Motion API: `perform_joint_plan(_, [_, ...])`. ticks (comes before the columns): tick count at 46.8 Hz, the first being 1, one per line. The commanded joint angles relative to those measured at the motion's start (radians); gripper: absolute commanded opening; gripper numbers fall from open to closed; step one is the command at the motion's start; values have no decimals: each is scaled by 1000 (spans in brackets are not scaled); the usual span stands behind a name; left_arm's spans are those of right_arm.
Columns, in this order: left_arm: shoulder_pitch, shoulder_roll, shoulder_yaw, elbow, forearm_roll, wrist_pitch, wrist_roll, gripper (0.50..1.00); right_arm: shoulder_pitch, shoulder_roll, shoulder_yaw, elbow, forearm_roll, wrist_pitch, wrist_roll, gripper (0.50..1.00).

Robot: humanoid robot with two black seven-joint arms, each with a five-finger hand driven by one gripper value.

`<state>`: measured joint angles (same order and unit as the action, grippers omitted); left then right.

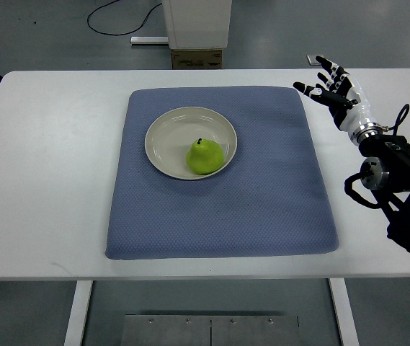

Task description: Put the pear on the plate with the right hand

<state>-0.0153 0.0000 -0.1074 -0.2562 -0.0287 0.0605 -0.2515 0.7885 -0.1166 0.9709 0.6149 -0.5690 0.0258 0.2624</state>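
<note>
1. The white desk (46, 180) fills most of the view, and grey floor is visible behind it and below its near edge.
2. A blue mat (262, 202) with a fine woven texture lies in the middle of the desk. It is roughly square with rounded corners.
3. The right arm comes in from the right edge of the picture. Its black joints and cables are over the right part of the desk, beside the mat.
4. A round cream plate (168, 130) with a raised rim lies on the far half of the mat, a little left of the mat's centre.
5. The right hand (334, 90) is white and black. It is above the bare desk near the far right corner of the mat, well apart from the plate. Its fingers are spread apart and hold nothing.
6. The pear (205, 156) is on the plate, in the near right part of it, close to the rim. It is bright yellow-green, smooth and plump, with a short dark stem pointing to the far side.
7. A white post with a cardboard-coloured base (197, 59) stands on the floor behind the desk, and a black cable (111, 30) lies on the floor to the left of it.
</note>
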Motion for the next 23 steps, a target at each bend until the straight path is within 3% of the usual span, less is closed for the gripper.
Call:
perform_joint_plan(1, [0,0,0,0,0,-1,0,1000,-3,2,37,0,0,2,-17,1000])
perform_joint_plan(23, [0,0,0,0,1,-1,0,1000,-66,54,224,-1,0,0,-12,1000])
